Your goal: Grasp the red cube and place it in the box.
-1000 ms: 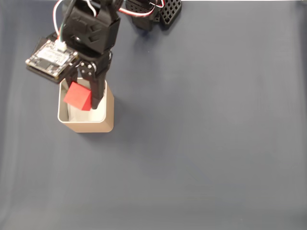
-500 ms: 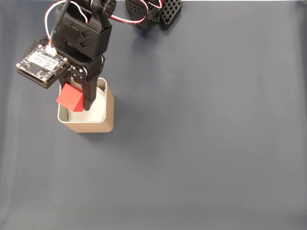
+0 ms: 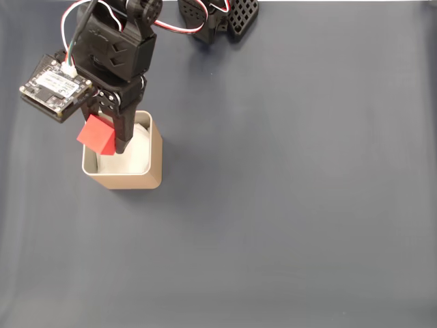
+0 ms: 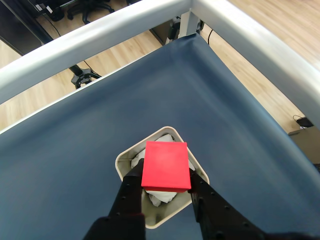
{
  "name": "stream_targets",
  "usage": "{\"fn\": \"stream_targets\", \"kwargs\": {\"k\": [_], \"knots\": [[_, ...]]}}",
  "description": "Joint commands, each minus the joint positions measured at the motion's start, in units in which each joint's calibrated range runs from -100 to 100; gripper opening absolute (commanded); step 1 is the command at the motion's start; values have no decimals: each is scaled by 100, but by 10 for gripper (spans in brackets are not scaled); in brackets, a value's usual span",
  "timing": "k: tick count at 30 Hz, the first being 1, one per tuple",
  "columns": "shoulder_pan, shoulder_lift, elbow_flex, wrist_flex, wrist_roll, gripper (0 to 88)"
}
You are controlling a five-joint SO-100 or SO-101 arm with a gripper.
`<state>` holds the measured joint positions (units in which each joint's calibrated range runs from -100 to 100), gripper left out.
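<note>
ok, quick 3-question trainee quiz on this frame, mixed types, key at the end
1. True or false: the red cube already rests on the bottom of the box.
2. Multiple choice: in the wrist view, where is the cube relative to the box opening? A) above it, between the gripper fingers B) on the cloth beside the box C) under the box
3. Short answer: what colour is the cloth covering the table?

Key:
1. False. The gripper holds it above the box.
2. A
3. Dark blue.
</note>
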<state>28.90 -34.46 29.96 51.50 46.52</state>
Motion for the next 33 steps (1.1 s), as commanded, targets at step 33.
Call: {"fn": "stream_targets", "kwargs": {"k": [33], "knots": [[-25,-816,139,16,78,144]]}}
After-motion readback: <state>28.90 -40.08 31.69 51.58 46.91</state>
